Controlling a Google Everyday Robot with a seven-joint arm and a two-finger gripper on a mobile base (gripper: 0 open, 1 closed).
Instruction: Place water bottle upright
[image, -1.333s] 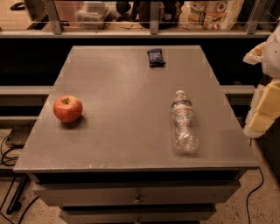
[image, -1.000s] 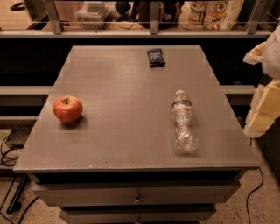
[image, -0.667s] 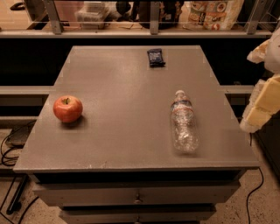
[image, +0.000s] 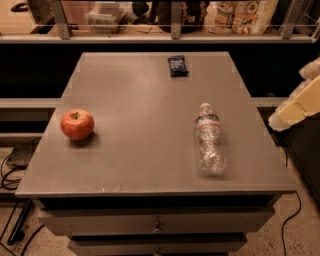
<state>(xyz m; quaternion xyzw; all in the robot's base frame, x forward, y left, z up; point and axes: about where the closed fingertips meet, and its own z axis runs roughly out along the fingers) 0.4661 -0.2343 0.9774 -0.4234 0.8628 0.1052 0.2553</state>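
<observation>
The water bottle is clear and crinkled, with a white cap and a dark label band near the neck. It lies on its side on the right half of the grey table, cap pointing to the far edge. My gripper shows as a cream-coloured part at the right edge of the camera view, beyond the table's right side and apart from the bottle. It holds nothing that I can see.
A red apple sits near the table's left edge. A small dark packet lies at the far middle. A shelf with bags and containers runs behind the table. Cables lie on the floor at left.
My gripper has tilted and shifted slightly at the right edge of the view. The bottle, apple and packet have not moved.
</observation>
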